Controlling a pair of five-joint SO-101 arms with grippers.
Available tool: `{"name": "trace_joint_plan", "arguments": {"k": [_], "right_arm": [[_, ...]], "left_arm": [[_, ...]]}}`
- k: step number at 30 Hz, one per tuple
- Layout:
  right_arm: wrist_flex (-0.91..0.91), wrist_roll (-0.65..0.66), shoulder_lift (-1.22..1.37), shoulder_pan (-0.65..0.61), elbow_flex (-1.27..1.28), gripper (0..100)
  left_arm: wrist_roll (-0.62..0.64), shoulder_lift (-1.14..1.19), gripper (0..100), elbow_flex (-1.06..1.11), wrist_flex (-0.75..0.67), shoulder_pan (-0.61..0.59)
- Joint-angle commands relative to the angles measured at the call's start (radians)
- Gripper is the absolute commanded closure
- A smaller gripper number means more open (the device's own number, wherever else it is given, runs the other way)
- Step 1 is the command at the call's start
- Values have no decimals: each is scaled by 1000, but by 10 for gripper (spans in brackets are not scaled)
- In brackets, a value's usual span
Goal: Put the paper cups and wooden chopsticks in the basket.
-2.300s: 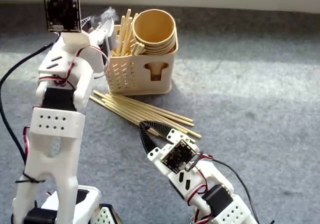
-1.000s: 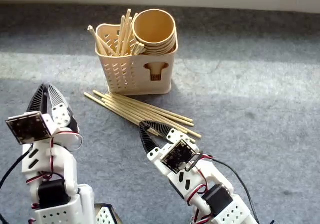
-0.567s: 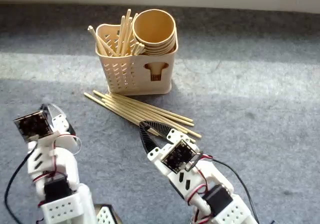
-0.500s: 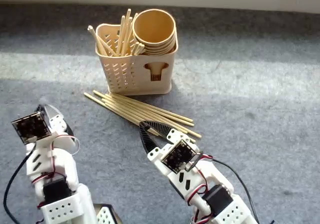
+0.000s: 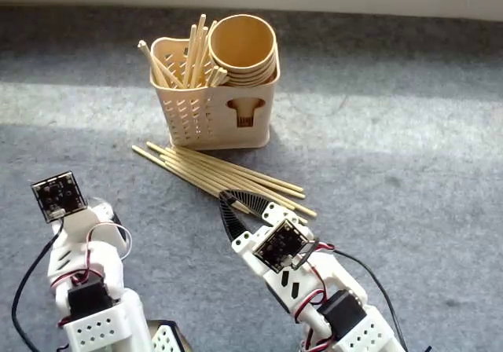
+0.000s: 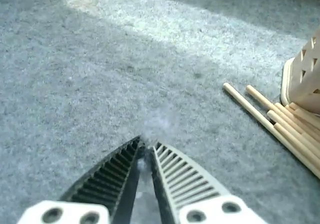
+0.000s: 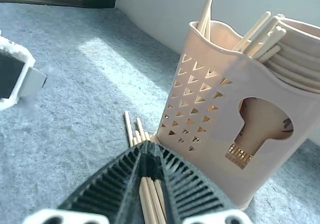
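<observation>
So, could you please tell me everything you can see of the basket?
The basket is cream plastic, a tall rounded-rectangular tub standing upright on the grey carpet. Part of its front wall has rows of small triangular holes, and beside them is a keyhole-shaped cutout. Inside, stacked paper cups fill one side and chopsticks lean in the other, sticking above the rim. Several loose chopsticks lie on the carpet along its front base; whether they touch it I cannot tell.

White plastic arms (image 5: 88, 320) carry red and black cables (image 5: 308, 301), ribbed fingers (image 6: 112, 171) and apparently black camera boards (image 5: 59, 195).
</observation>
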Motion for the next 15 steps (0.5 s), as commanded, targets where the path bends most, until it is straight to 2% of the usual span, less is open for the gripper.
{"name": "trace_joint_plan", "arguments": {"k": [1, 4, 9, 15], "right_arm": [[2, 8, -15, -1, 85, 993], [5, 5, -10, 15, 84, 993], [22, 3, -10, 111, 81, 993], [223, 3, -10, 116, -79, 993]], "left_arm": [[-9, -7, 993, 19, 78, 54], [-9, -7, 993, 19, 135, 77], [-9, -7, 993, 19, 146, 76], [-9, -7, 993, 19, 147, 76]]}}
